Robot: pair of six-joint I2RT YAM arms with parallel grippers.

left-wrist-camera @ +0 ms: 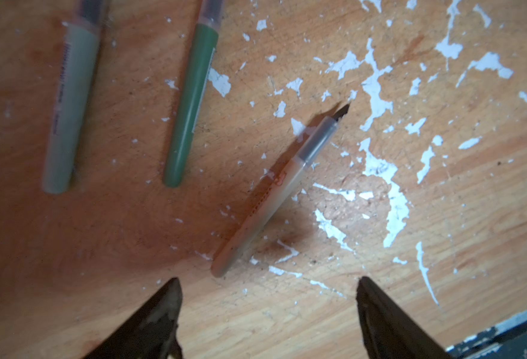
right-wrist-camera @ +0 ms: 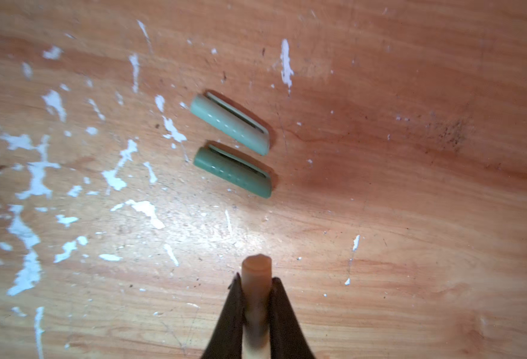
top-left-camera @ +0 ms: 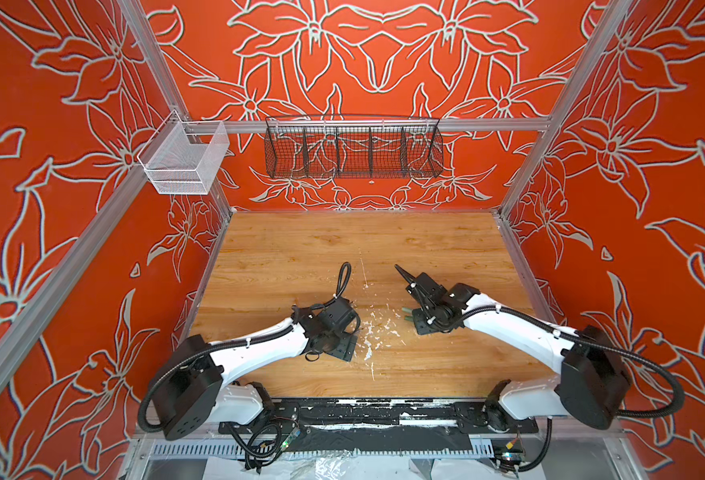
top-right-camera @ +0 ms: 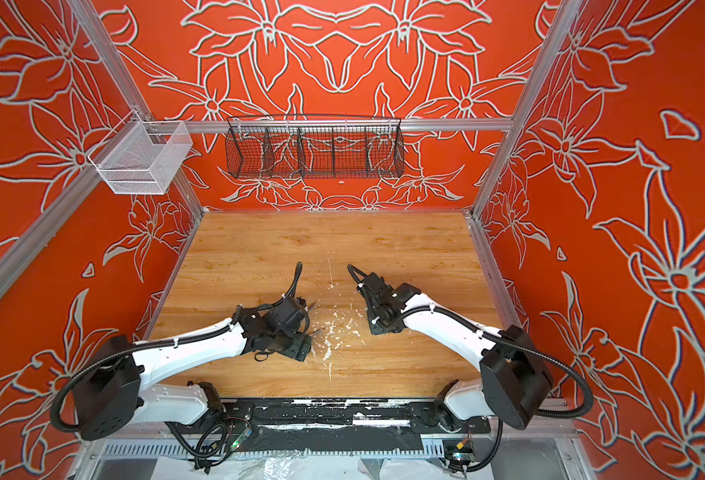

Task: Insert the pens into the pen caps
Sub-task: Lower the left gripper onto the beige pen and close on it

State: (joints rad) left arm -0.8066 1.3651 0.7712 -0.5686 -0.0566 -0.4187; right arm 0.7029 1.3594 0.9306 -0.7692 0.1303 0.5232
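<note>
**Entry: tan pen and tan cap, not yet joined – hazards**

Top views: both arms sit low over the table (top-left-camera: 301, 249). The green caps (top-left-camera: 407, 314) lie just beside the right wrist.

Left wrist: the left gripper (left-wrist-camera: 268, 279) is spread wide and empty. The tan pen (left-wrist-camera: 274, 192) lies flat, its tail just ahead of the jaws, near the dark green pen (left-wrist-camera: 190, 102) and pale green pen (left-wrist-camera: 69, 102). A grip this close to the tail may swing or roll it.

Right wrist: the right gripper (right-wrist-camera: 256, 281) is clamped on the tan cap (right-wrist-camera: 256, 270). Which end faces out cannot be told. If misaligned, the nib could jam.
</note>
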